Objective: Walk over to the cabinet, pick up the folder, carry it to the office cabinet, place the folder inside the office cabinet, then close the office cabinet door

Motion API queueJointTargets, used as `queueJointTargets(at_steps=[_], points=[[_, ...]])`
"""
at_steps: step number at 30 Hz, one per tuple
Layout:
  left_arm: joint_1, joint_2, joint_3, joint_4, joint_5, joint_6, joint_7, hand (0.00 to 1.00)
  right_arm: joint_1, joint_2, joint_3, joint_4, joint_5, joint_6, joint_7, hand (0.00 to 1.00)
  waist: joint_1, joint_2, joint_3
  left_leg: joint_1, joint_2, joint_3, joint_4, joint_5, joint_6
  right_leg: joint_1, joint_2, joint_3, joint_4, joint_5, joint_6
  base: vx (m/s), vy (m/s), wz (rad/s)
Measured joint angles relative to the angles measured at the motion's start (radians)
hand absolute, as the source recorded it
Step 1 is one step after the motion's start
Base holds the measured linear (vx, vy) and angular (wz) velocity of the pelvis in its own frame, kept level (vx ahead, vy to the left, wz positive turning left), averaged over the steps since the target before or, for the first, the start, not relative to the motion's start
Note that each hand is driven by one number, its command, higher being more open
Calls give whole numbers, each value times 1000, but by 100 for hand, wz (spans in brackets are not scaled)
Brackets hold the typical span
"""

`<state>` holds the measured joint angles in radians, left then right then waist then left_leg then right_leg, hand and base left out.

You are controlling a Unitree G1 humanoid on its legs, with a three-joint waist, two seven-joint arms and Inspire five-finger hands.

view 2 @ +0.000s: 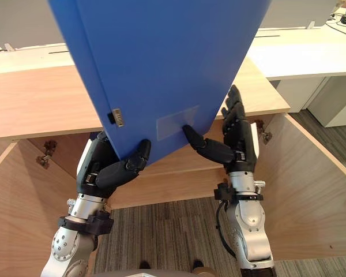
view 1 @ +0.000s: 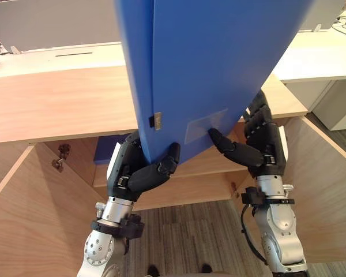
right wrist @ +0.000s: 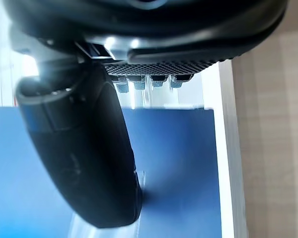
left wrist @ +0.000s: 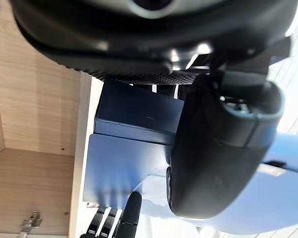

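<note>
A large blue folder (view 1: 207, 69) stands upright and slightly tilted between my two hands, over the open front of the wooden office cabinet (view 1: 52, 109). My left hand (view 1: 130, 170) grips its lower left corner, thumb curled onto the front face. At the lower right edge, my right hand (view 1: 265, 141) has its fingers up behind the folder and its thumb against the front, still open. The left wrist view shows the folder (left wrist: 119, 163) past the thumb, and in the right wrist view the thumb (right wrist: 89, 158) lies on the folder (right wrist: 179, 168).
Both cabinet doors stand open, one at the left (view 1: 17, 219) and one at the right (view 1: 328, 184). A shelf (view 1: 207, 167) runs inside, with another dark blue folder (view 1: 111, 153) on it. White desks (view 1: 317, 55) stand behind. Grey carpet (view 1: 190, 231) lies below.
</note>
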<state>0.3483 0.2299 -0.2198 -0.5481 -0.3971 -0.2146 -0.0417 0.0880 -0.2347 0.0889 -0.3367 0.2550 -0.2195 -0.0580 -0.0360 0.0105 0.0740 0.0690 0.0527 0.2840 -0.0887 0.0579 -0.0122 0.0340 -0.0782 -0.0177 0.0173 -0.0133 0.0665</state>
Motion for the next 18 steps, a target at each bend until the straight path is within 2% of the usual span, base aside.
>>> queueJointTargets(at_steps=[1, 2, 11, 14, 18], points=[[0, 3, -3, 3, -18, 0, 0, 0, -16, -23, 14, 2, 0, 0, 9, 100, 1, 0, 0, 0, 0, -1, 0, 0, 0, 1, 0, -1, 0, 0, 0, 0, 0, 0], [0, 3, -3, 8, -29, 0, 0, 0, -37, -50, 35, 11, 11, 0, 17, 0, 1, 0, -1, 0, 0, -2, 0, 1, 1, 1, 0, -2, 1, 0, 0, 0, 0, 0], [8, 64, -4, 82, -74, -9, -2, 0, -147, -176, 74, 133, 193, 7, 33, 0, 14, 0, -13, -1, 0, -22, 0, 8, 2, 7, -1, -18, 3, 0, 0, -10, -5, 6], [24, 78, -3, 90, -76, -7, -1, 0, -157, -231, 81, 134, 196, 7, 64, 0, 18, -1, -15, -5, 0, -28, -1, 10, 2, 7, -1, -23, 3, 0, 0, -23, -11, 5], [27, 77, 9, 96, -77, -7, 0, 0, -168, -242, 88, 134, 199, 7, 84, 0, 23, -2, -18, -7, 0, -31, -4, 13, 2, 7, -1, -28, 3, 0, 0, -4, -2, 1]])
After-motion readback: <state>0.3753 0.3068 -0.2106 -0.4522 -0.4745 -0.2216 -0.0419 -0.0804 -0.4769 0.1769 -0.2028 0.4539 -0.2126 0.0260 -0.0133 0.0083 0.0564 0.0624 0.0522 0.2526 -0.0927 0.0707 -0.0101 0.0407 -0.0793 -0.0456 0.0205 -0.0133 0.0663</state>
